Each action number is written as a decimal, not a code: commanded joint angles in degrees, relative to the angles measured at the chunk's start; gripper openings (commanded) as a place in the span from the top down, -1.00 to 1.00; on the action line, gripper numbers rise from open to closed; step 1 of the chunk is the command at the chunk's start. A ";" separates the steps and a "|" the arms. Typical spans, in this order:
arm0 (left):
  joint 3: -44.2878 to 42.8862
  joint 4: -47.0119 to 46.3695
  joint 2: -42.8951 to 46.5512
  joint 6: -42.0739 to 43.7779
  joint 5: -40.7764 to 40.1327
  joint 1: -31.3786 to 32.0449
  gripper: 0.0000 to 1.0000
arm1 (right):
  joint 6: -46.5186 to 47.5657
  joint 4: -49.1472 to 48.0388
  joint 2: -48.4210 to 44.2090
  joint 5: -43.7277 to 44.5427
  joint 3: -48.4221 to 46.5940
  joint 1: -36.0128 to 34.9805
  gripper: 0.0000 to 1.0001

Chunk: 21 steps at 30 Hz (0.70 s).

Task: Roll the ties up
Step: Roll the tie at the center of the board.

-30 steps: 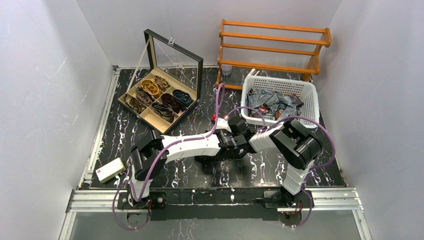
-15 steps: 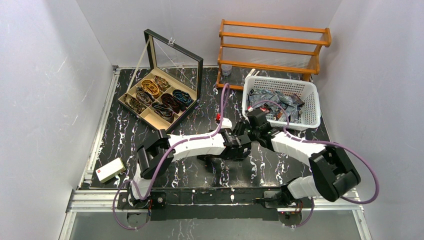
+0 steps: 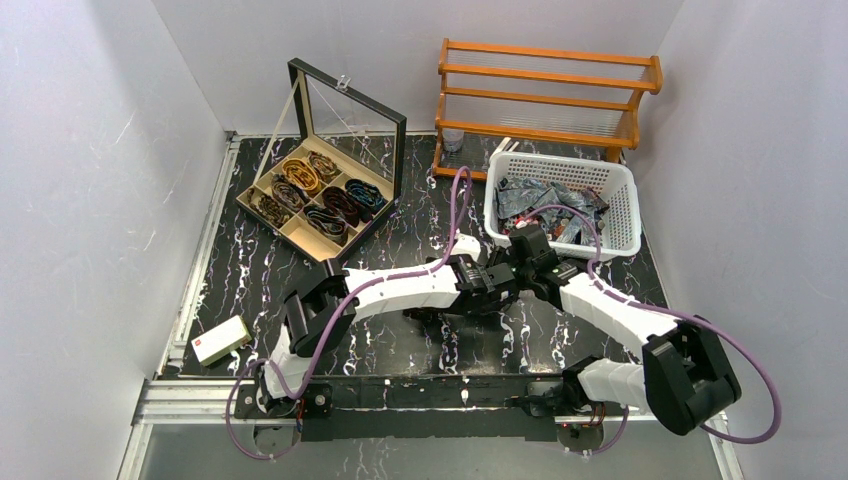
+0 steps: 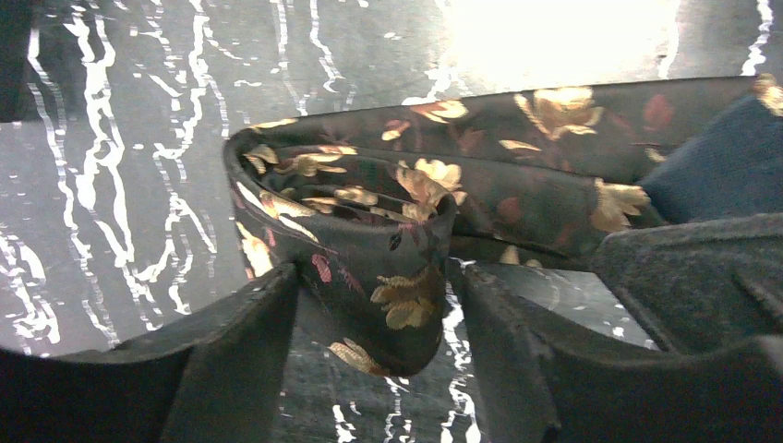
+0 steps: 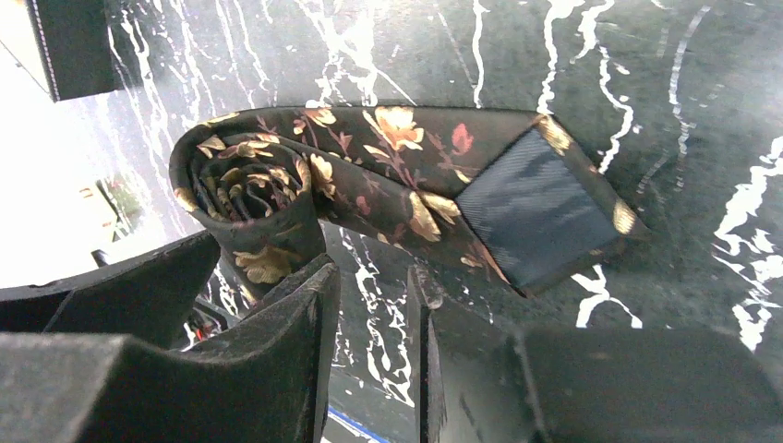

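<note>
A dark tie with gold floral spots lies on the black marbled table, partly rolled into a coil (image 4: 369,231). My left gripper (image 4: 374,305) is shut on that coil, one finger against each side. In the right wrist view the coil (image 5: 245,175) stands at the left and the flat tail runs right to its blue-lined tip (image 5: 536,208). My right gripper (image 5: 374,314) hovers just near of the tail, its jaws a narrow gap apart with only table between them. In the top view both grippers, left (image 3: 493,285) and right (image 3: 515,268), meet mid-table and hide the tie.
An open wooden compartment box (image 3: 300,235) with several rolled ties stands at the back left. A white basket (image 3: 625,215) with loose ties is at the back right, a wooden rack (image 3: 545,90) behind it. A small white box (image 3: 220,340) lies near left.
My right arm has swung out to the right, its gripper still next to the left gripper. The left arm has stretched a little further right.
</note>
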<state>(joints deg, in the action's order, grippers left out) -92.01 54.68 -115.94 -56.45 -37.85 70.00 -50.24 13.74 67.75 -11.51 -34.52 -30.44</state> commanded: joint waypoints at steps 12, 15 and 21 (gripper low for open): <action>5.26 -18.03 12.03 4.96 9.09 -1.70 -0.43 | 5.82 5.16 -5.47 3.73 -3.30 0.68 -0.17; 10.50 -21.70 19.64 6.05 7.54 -2.30 -0.49 | 10.97 1.99 -6.49 0.00 -4.23 0.70 -0.41; 19.25 -21.30 34.91 7.15 5.64 -6.59 -0.64 | 25.16 -12.44 -6.93 -12.32 -3.16 -1.09 -0.82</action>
<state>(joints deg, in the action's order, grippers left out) -77.14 34.30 -90.94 -50.41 -29.74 67.13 -36.91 13.47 62.13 -15.33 -36.32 -29.78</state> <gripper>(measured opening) 0.805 0.842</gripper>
